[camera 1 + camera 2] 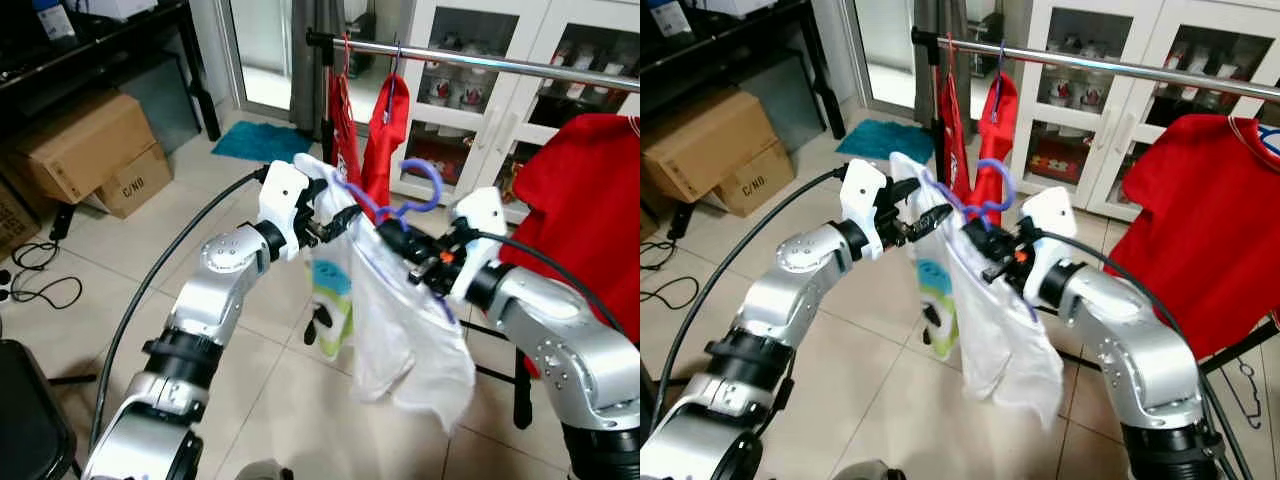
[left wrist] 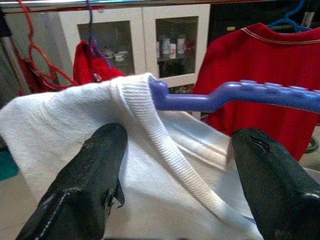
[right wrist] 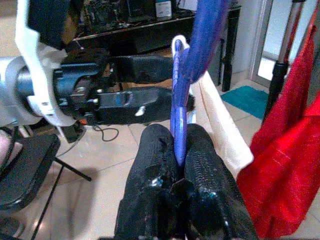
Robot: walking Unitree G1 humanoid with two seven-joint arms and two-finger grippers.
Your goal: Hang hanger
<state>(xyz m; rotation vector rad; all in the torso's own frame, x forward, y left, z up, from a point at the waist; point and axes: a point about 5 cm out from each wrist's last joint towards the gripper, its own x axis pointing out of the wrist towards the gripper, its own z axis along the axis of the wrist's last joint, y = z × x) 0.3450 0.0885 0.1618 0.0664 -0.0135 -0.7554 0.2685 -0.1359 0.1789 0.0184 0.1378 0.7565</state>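
Below the far rail (image 1: pixel 480 60), the right gripper (image 3: pixel 181 159) is clamping the blue hanger (image 1: pixel 415 190) while the left gripper (image 2: pixel 175 165), fingers spread, is straddling the white shirt (image 1: pixel 400 330).

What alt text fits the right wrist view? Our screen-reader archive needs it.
The right gripper has its two black fingers shut on a blue plastic hanger carrying a white fabric garment. The left gripper reaches in opposite; red clothes hang alongside.

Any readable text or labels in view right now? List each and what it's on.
"C/NO" or close to it, final letter unclear: printed on the smaller cardboard box on the floor.
Labels on the bottles in the glass cabinet: too small to read.
Nothing else legible.
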